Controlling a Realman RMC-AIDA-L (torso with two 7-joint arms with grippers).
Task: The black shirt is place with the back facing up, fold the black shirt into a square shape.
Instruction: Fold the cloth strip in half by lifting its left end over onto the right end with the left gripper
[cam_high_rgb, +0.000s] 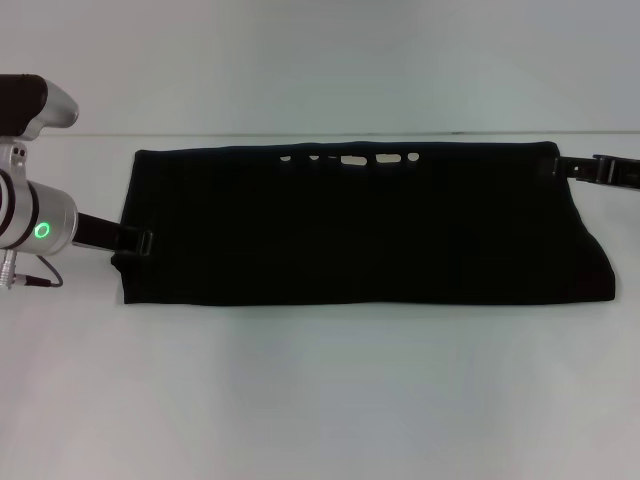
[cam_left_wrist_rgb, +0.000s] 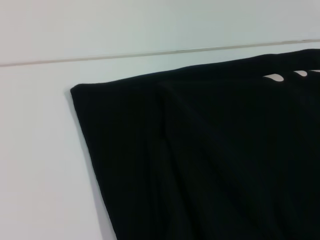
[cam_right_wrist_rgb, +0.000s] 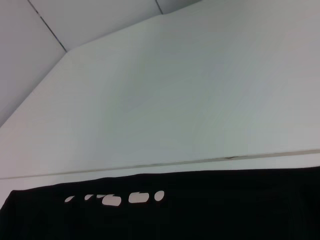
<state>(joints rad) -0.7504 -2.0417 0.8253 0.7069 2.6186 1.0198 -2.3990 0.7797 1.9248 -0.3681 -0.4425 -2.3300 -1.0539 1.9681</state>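
The black shirt (cam_high_rgb: 360, 225) is laid flat on the white counter (cam_high_rgb: 320, 400) as a long band, its long axis running from the robot's left to its right, with a few white marks showing along the far edge near the middle. It has apparently already been folded lengthwise, so that what is left, by this judgement, is the shortening of the band into a square. The left gripper (cam_high_rgb: 140, 241) is seen at the shirt's left end, near the front corner, touching or just over the edge of the cloth; whether its jaws are closed on the fabric cannot be told. The right gripper (cam_high_rgb: 590, 168) is found at the opposite end, by the far right corner, just beside or touching the cloth; the state of its jaws cannot be told either. Each arm is thus nearest to its own short end, and the shirt lies inward from both. The coming fold would likely be made by one end being carried along the long axis toward the other.
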